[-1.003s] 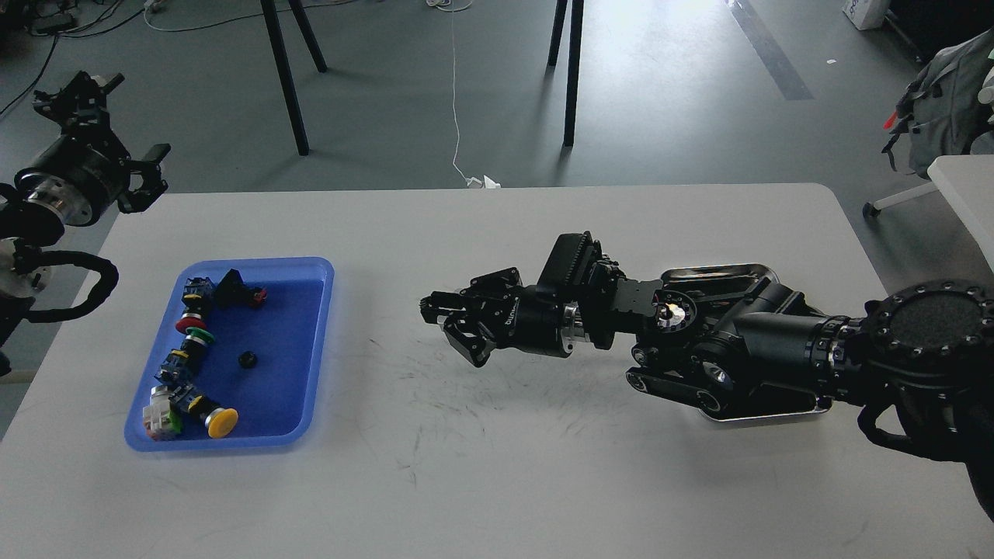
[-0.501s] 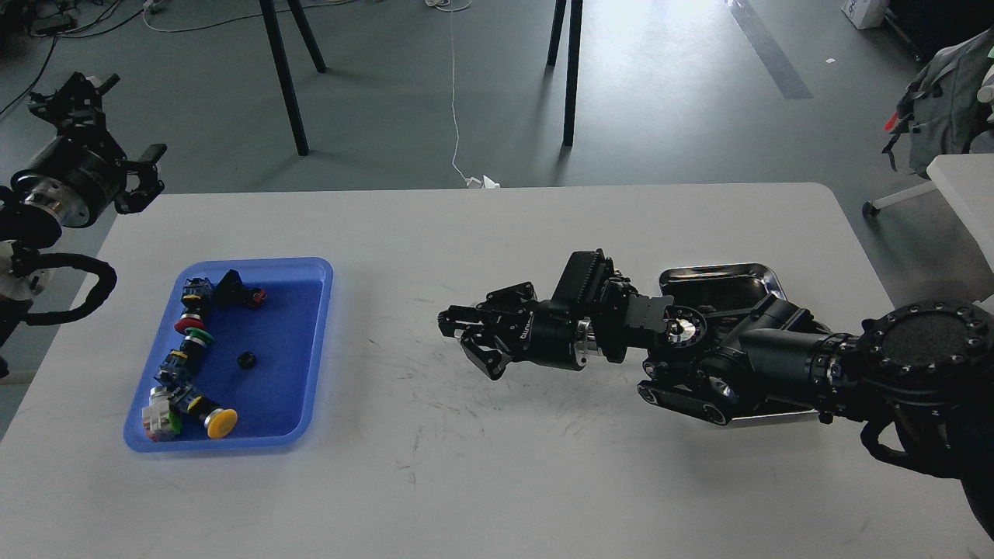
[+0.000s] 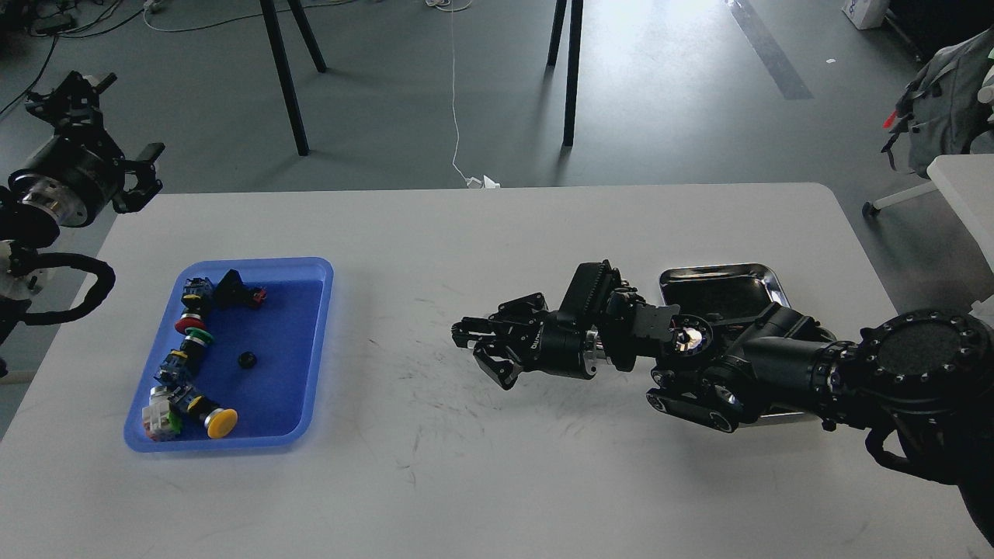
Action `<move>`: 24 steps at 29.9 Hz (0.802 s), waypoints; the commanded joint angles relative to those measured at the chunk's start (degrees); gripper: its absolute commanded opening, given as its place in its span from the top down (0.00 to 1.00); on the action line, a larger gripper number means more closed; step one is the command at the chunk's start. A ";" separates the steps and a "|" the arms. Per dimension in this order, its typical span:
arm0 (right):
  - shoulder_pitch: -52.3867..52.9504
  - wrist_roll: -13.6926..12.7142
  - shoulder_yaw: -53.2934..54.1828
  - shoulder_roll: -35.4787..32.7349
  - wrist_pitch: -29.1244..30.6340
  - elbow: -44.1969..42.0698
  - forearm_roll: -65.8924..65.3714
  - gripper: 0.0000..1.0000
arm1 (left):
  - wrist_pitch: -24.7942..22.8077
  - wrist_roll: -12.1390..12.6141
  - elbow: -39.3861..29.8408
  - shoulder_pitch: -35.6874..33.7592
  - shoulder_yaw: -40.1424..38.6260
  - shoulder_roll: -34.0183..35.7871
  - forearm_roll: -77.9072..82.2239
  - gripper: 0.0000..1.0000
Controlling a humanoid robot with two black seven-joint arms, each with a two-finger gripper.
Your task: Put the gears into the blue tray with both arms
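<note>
One gear point(image 3: 247, 359) lies on the floor of the blue tray point(image 3: 314, 341), beside a row of push-buttons point(image 3: 189, 353). The right claw point(image 3: 485, 353) hovers over bare desk point(image 3: 466, 481), well apart from the blue tray, with fingers nearly closed and a small black gear between them. The left claw point(image 3: 101, 132) sits off the desk's far left corner, and it is wide open and empty. The right arm covers much of the steel tray point(image 3: 718, 287), so any gears there are hidden. Risks: a tiny gear may slip from the wide fingers, and a reach into the steel tray may snag its rim.
</note>
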 commanded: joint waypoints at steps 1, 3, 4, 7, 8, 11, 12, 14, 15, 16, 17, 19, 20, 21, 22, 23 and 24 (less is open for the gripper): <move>0.00 -0.01 0.09 0.00 0.00 0.24 0.02 0.86 | -0.22 0.35 0.00 0.34 -1.08 0.61 -0.88 0.01; 0.08 -0.01 0.09 0.00 0.00 0.42 0.11 0.81 | -1.53 0.44 -0.17 0.95 -1.96 1.13 -1.49 0.01; 0.08 -0.01 0.09 0.00 0.00 0.42 0.11 0.76 | -2.40 0.27 -0.18 1.39 -2.23 1.31 -1.50 0.01; 0.35 -0.01 0.18 0.00 -0.09 0.60 0.20 0.69 | -6.88 -0.17 -0.09 1.92 -2.14 1.40 -1.06 0.01; 0.35 -0.01 0.18 0.00 -0.09 0.68 0.29 0.67 | -8.81 -0.17 0.00 2.09 -2.14 1.31 -1.06 0.01; 0.26 -0.01 0.53 0.00 -0.18 0.77 0.38 0.57 | -10.64 -0.35 0.62 1.92 -2.40 1.75 -1.06 0.01; 0.26 -0.01 0.53 0.00 -0.26 0.86 0.38 0.56 | -10.64 -0.26 0.62 1.83 -2.40 2.27 -1.06 0.01; 0.35 -0.01 0.88 0.00 -0.26 0.95 0.55 0.53 | -10.59 -0.35 0.53 1.92 -2.49 3.42 -1.14 0.01; 0.35 -0.01 1.06 0.00 -0.35 0.95 0.64 0.50 | -10.64 -0.35 0.53 1.92 -2.49 3.86 -1.14 0.01; 0.35 -0.01 1.23 0.00 -0.35 0.95 0.73 0.48 | -10.64 -0.35 0.53 2.01 -2.41 4.12 -1.06 0.01; 0.35 -0.01 1.58 0.00 -0.35 0.95 0.81 0.46 | -10.64 -0.70 0.53 2.09 -2.49 4.04 -1.49 0.01; 0.35 -0.01 2.46 0.00 -0.35 1.04 0.90 0.43 | -10.64 -1.84 0.62 2.44 -2.49 4.12 -1.67 0.01; 0.35 -0.01 2.81 0.00 -0.26 0.95 0.99 0.43 | -10.64 -3.15 0.62 3.06 -2.49 4.39 -1.67 0.01; 0.44 -0.01 3.08 0.00 -0.35 0.95 0.99 0.43 | -10.64 -4.47 0.53 3.50 -2.49 4.56 -1.67 0.01; 0.61 -0.01 3.17 0.00 -0.35 0.95 1.08 0.42 | -10.64 -6.31 -0.08 3.94 -2.49 4.91 -1.76 0.01; 0.70 -0.01 3.25 0.00 -0.35 0.86 1.17 0.42 | -10.64 -8.33 -0.17 4.20 -2.49 5.44 -1.76 0.01; 0.70 -0.01 3.52 0.00 -0.35 0.77 1.25 0.42 | -10.64 -11.22 0.00 4.38 -2.58 5.44 -1.85 0.01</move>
